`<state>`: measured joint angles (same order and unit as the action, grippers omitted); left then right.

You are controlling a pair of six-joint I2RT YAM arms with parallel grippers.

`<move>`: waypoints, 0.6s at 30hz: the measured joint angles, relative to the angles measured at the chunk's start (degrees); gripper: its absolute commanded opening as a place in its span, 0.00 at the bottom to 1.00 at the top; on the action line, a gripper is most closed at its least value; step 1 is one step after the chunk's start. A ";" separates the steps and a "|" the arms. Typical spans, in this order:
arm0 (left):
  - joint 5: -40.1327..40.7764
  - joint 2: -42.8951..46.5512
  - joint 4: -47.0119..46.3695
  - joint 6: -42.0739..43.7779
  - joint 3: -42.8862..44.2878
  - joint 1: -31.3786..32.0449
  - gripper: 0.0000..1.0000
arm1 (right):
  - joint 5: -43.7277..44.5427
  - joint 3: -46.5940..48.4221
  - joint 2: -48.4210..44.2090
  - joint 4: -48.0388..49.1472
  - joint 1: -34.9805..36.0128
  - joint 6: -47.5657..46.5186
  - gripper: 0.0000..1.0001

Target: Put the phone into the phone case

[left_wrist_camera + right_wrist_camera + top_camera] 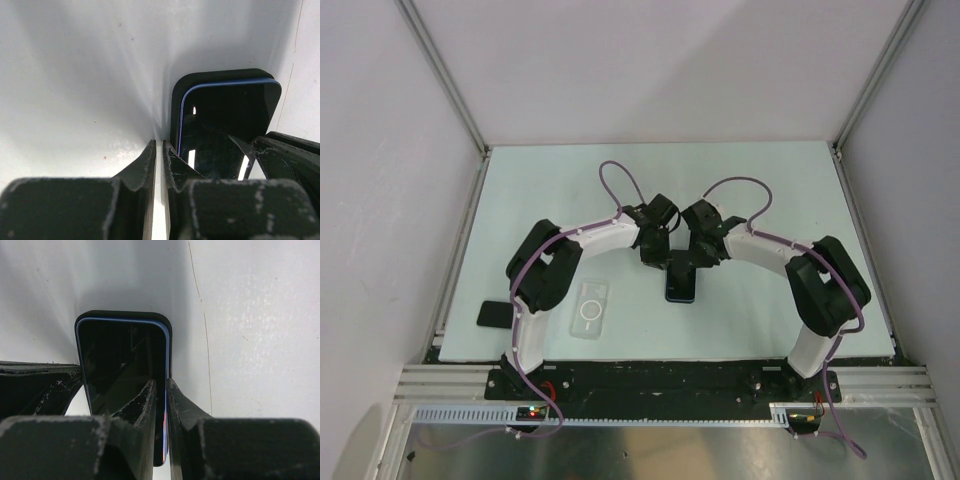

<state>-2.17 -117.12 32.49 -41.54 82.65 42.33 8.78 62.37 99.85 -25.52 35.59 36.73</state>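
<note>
Right hand (161,384) pinches phone (122,355) edge, pointing down; left hand (159,144) closed (empty) beside it.

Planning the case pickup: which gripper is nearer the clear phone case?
Left. The left gripper is beyond and to the right of the phone case; the right gripper is farther right still, at the phone.
</note>
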 measured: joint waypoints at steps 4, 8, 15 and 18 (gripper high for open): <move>0.02 0.00 0.00 0.00 -0.02 -0.02 0.14 | -0.04 2.78 1.64 -2.93 -0.02 -0.87 0.21; 0.02 0.00 0.07 0.04 -0.02 -0.04 0.18 | -0.20 3.82 2.32 -3.50 -0.07 -1.51 0.33; 0.02 0.85 0.15 0.70 -0.02 -1.03 0.22 | -1.33 3.82 2.29 -1.77 -0.07 -2.49 0.46; 0.04 1.81 0.15 1.36 -0.02 -1.70 0.24 | -1.88 3.82 1.79 -1.60 -0.07 -3.21 0.48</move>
<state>-2.13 -115.31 32.64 -40.18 82.63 40.62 6.90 66.19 101.65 -27.11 35.53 33.52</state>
